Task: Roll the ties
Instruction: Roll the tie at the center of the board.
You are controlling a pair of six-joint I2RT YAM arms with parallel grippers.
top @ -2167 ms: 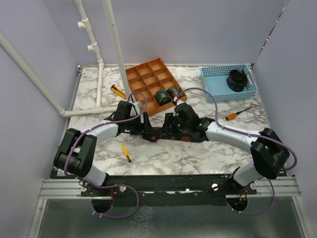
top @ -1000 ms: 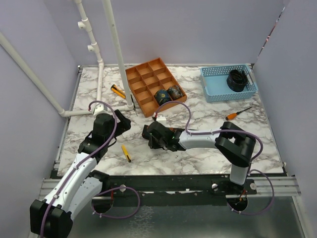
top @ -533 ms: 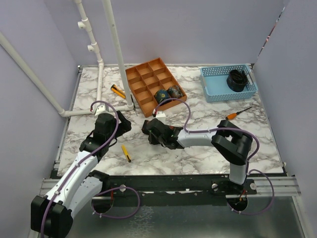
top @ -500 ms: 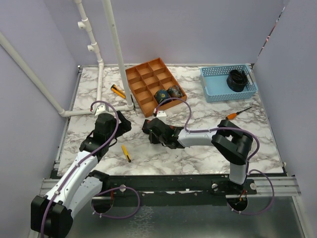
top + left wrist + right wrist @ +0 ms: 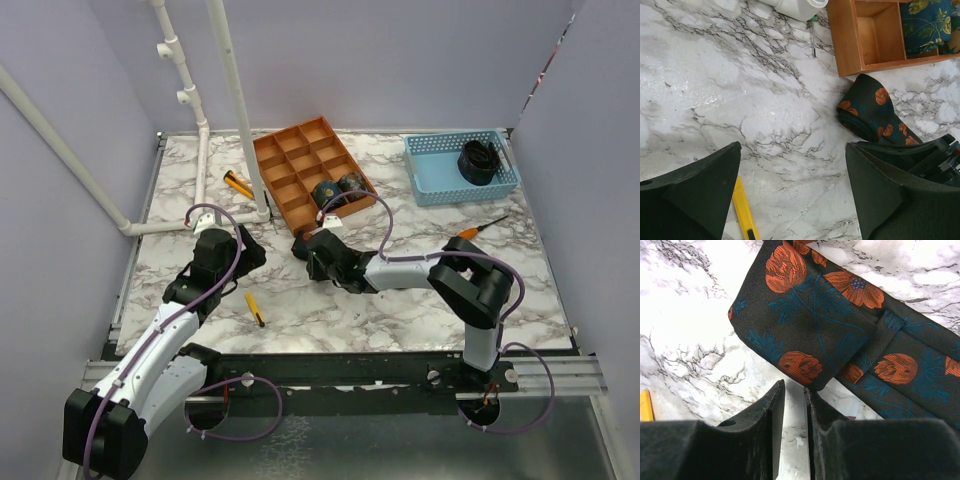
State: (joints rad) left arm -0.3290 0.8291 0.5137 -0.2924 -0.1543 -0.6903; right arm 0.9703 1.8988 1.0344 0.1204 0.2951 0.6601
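- Right gripper (image 5: 795, 387) is nearly pressed together, with the rolled end of the tie (image 5: 810, 315) just beyond its tips.
- Left gripper (image 5: 792, 150) is spread wide above the table (image 5: 715, 75), with nothing held.
- Since a second ago, right gripper and tie have been shifted toward the orange tray (image 5: 845, 40).
- Tie is dark with orange flowers and teal leaves, rolled up at the end just beside the tray's near corner.

White-black arms (image 5: 400, 272) (purple cables (image 5: 352, 193)).
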